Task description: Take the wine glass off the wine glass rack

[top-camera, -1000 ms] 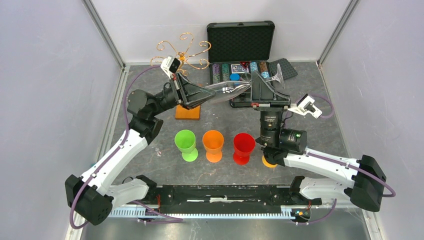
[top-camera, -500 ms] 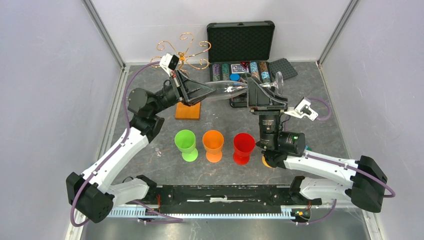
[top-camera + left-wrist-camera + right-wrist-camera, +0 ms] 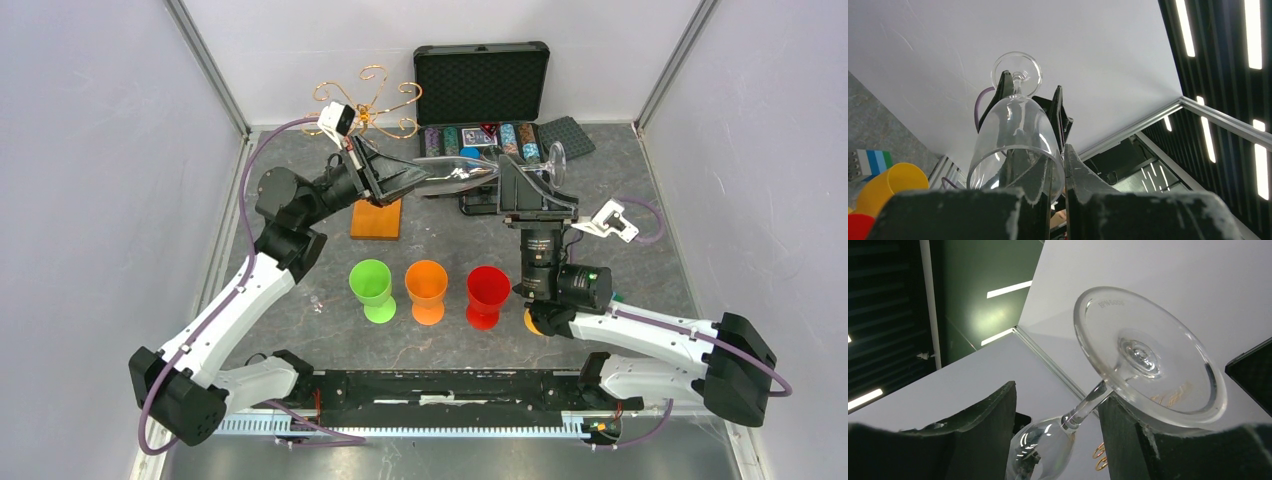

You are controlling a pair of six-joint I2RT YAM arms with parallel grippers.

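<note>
left gripper (image 3: 420,176) pinches the wine glass (image 3: 455,172) bowl rim (glass sideways, off the wine glass rack (image 3: 376,222)); right gripper (image 3: 528,175) seemingly spread loosely around its stem.

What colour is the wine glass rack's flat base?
The wine glass rack base is orange; the top external view shows it best.

Robotics lab test cell: white panel walls (image 3: 90,150) w/ alu frame posts (image 3: 205,65) boxing in a grey table (image 3: 660,270), left arm (image 3: 235,300) & right arm (image 3: 650,335) bolted at its edge, strip lights (image 3: 1185,27) on dark slatted ceiling (image 3: 1223,60).
</note>
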